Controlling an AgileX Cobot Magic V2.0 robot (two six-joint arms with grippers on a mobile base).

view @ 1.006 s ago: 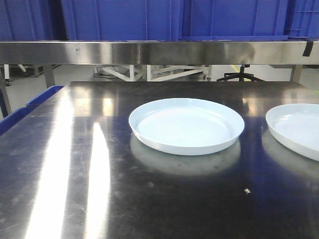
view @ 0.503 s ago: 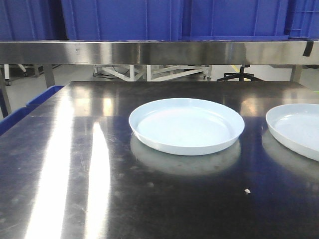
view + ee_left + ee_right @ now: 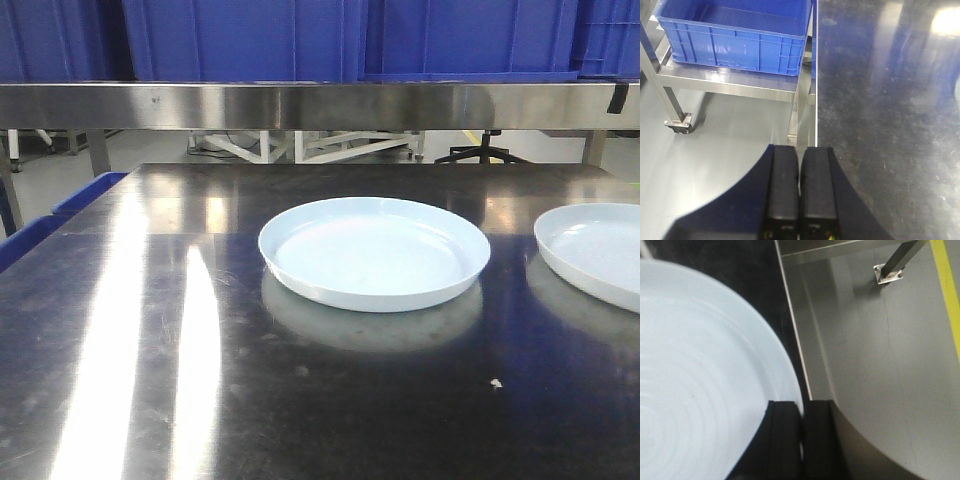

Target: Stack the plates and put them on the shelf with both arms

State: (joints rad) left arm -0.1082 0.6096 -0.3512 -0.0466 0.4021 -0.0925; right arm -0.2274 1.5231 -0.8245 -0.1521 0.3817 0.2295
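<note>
One pale bluish-white plate lies flat on the dark steel table, right of centre. The second plate sits at the table's right edge, cut off by the frame. In the right wrist view my right gripper is shut on the rim of this plate, one finger inside the rim and one outside. My left gripper is shut and empty, hovering over the table's left edge. Neither gripper shows in the front view.
A steel shelf runs across behind the table, with blue crates on it. Left of the table a blue crate sits on a low wheeled steel cart. Grey floor with a yellow line lies right of the table.
The right plate's near edge has risen slightly and the plate has shifted a little to the right. The middle plate has not moved.
</note>
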